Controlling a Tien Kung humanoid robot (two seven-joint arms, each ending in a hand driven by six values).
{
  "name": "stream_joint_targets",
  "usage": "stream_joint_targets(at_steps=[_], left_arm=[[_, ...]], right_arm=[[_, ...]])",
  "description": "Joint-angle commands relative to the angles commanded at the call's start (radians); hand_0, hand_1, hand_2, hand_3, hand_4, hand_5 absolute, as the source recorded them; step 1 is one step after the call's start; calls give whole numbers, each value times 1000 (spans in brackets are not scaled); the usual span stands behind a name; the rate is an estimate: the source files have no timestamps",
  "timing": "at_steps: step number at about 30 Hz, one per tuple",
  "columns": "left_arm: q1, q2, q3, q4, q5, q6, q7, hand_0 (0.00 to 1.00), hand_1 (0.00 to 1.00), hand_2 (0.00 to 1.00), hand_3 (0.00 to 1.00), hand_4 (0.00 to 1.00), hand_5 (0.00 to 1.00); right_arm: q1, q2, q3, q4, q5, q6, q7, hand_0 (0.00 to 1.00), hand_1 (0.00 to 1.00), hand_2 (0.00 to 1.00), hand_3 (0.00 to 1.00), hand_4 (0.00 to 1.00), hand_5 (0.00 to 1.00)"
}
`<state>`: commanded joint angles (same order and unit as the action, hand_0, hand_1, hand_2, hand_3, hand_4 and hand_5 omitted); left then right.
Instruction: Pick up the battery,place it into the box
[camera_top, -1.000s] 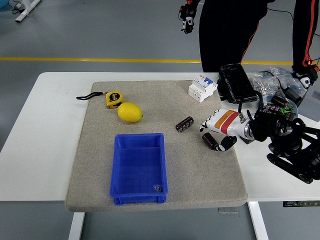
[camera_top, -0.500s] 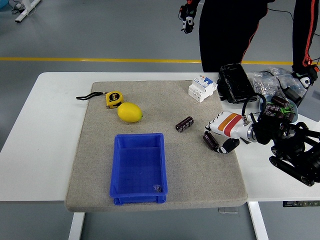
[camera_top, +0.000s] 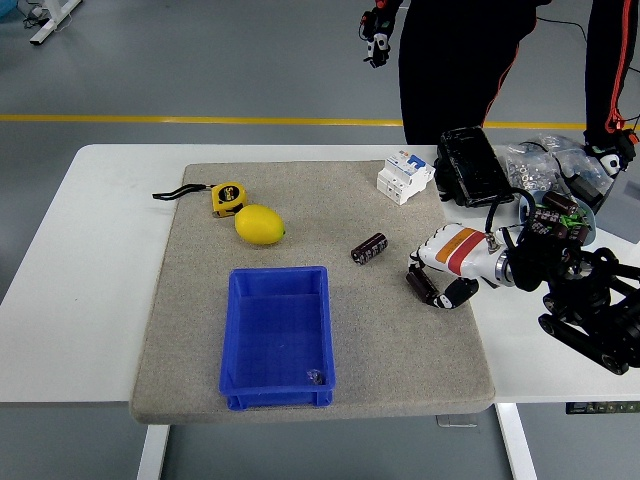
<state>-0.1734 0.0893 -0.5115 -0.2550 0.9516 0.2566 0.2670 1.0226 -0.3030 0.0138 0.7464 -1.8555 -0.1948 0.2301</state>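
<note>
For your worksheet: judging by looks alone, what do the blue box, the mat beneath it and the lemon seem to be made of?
Blue box: probably moulded plastic; uniform colour, slight sheen, thin rimmed walls.
Mat: looks like felt or woven fabric; matt, speckled grey-beige, soft edges.
Lemon: smooth, evenly yellow, slightly glossy skin; real fruit or plastic replica cannot be told.

My right hand (camera_top: 447, 268) reaches in from three o'clock, its fingers curled around a dark battery (camera_top: 421, 284) at the grey mat's (camera_top: 400, 350) right edge. A second battery (camera_top: 369, 248) lies just at ten o'clock of that hand, apart from it. The blue box (camera_top: 278, 335) sits at six o'clock on the mat. A lemon (camera_top: 260, 225) and a yellow tape measure (camera_top: 228, 198) lie toward ten o'clock, touching each other. A white breaker (camera_top: 404, 176) rests at one o'clock. A person (camera_top: 450, 60) stands at one o'clock.
</note>
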Motion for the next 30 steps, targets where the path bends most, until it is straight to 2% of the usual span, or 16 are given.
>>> stream_joint_targets(at_steps=[1,2,7,8,12,16,20,22,25,26,30], left_arm=[[0,0,0,0,0,0,0,576,599,631,578,626,587],[0,0,-2,0,2,-1,0,578,599,630,578,626,587],[0,2,-2,1,3,-2,0,578,599,630,578,626,587],[0,2,-3,1,3,-1,0,576,598,629,578,625,586],[2,4,-4,1,5,-2,1,576,598,629,578,625,586],[4,5,-6,3,7,-2,1,577,595,625,578,625,586],[6,8,-4,3,4,-2,0,577,592,625,578,625,586],[7,8,-7,4,6,-2,0,577,592,625,578,625,586],[9,7,-7,6,3,0,-1,577,592,625,578,625,586],[9,8,-7,6,4,0,-1,577,591,624,577,626,587],[10,8,-8,6,3,1,-1,577,591,624,577,626,587]], right_arm=[[0,0,0,0,1,-1,0,673,603,612,567,729,354],[0,-1,1,0,1,-4,2,627,543,555,510,703,343],[3,-9,3,8,4,-22,11,627,543,555,510,703,343],[4,-11,4,9,3,-23,12,538,465,507,476,680,331],[6,-18,12,17,2,-22,12,538,465,507,476,680,331],[6,-30,39,52,-8,-18,1,530,461,501,473,676,335],[8,-47,90,131,-27,-14,-27,534,466,503,474,669,324],[9,-56,121,201,-39,-5,-53,534,466,503,474,669,324],[9,-63,159,302,-64,38,-103,534,466,503,474,669,324],[9,-64,171,340,-74,53,-122,550,507,547,495,686,330],[18,-54,185,470,-85,81,-170,550,507,547,495,686,330]])
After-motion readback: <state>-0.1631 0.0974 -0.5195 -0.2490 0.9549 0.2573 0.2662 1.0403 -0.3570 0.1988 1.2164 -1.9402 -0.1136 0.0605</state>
